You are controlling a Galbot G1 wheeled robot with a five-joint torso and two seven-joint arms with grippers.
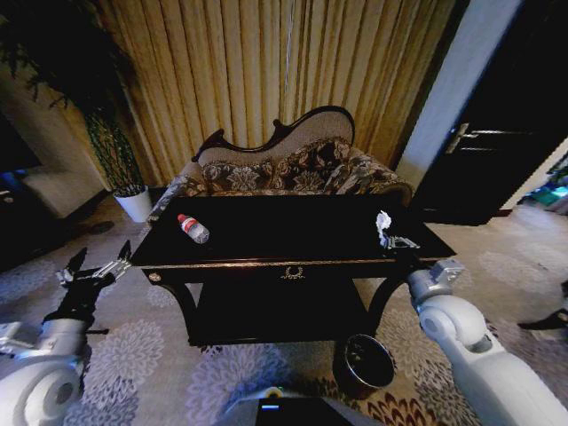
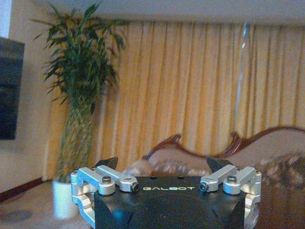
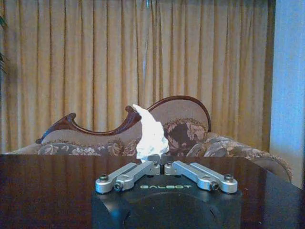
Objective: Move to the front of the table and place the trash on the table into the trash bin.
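**Right gripper pinching tissue at the counter's edge**

The dark glossy counter (image 1: 293,232) is standing squarely before the robot, its gold trim and emblem facing the head camera, with a floral sofa (image 1: 284,169) sitting just behind it against golden curtains (image 1: 266,71). A tall potted plant (image 1: 111,142) is standing well off to the left of the counter, near the curtains.

The trash bin (image 1: 366,362) is sitting on the patterned carpet (image 1: 151,364) below the counter's front right corner, near the right arm.

The right gripper (image 1: 398,241) is reaching over the counter's right front edge. In the right wrist view its fingers (image 3: 143,169) are pressed together on the base of the crumpled white tissue (image 3: 150,134), which is standing upright above them; in the head view the tissue (image 1: 383,222) is rising just behind the gripper at the counter's right end.

The left gripper (image 1: 99,271) is hanging beside the counter's left front corner, apart from it, with its fingers (image 2: 106,164) spread wide.

The clear bottle (image 1: 193,228) with its red cap is lying on its side on the counter's left part, well apart from the tissue.
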